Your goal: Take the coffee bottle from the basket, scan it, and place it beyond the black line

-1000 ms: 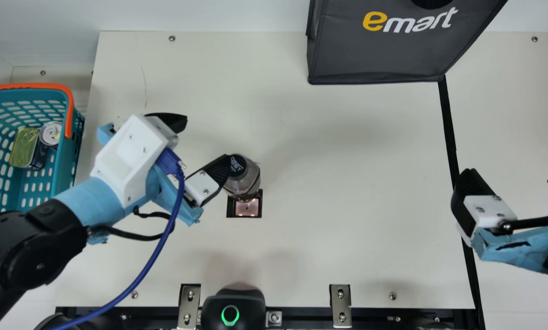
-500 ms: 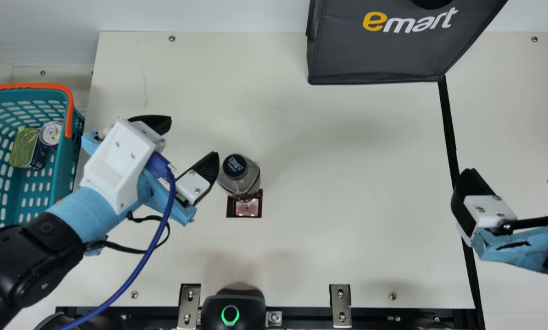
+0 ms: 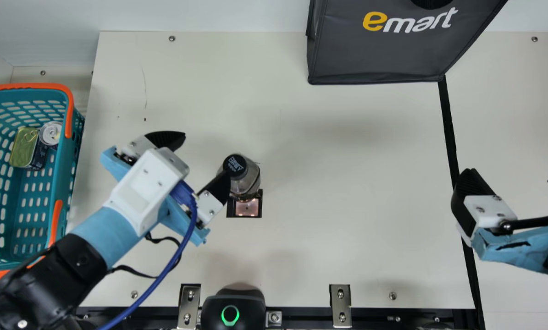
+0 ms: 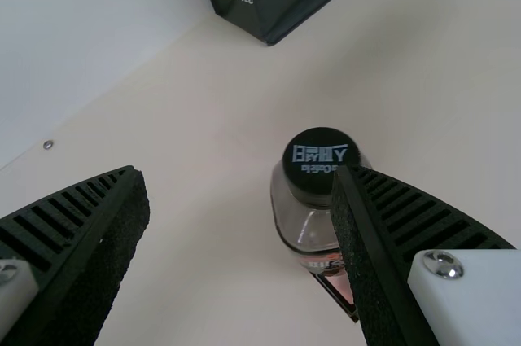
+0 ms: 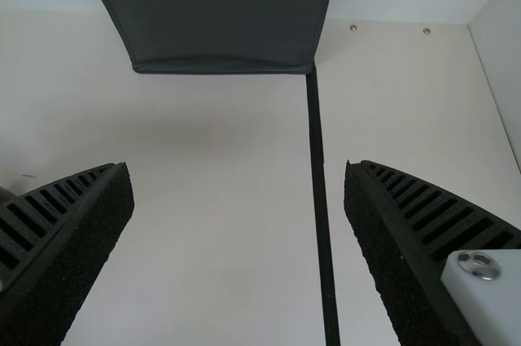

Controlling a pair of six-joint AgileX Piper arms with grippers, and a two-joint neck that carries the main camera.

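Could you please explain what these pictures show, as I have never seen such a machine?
This robot has two arms, ending in a left hand and a right hand. The main view looks down from a camera on its neck; each wrist view comes from a camera on that arm.

On the cream table stands a clear bottle with a black cap, partly on a small dark-framed square. A dark bag sits at the far side, by a black line. At the left, a teal basket contains a round can and a squarish tin.

Neither hand holds anything: both are open, the left one near the bottle.
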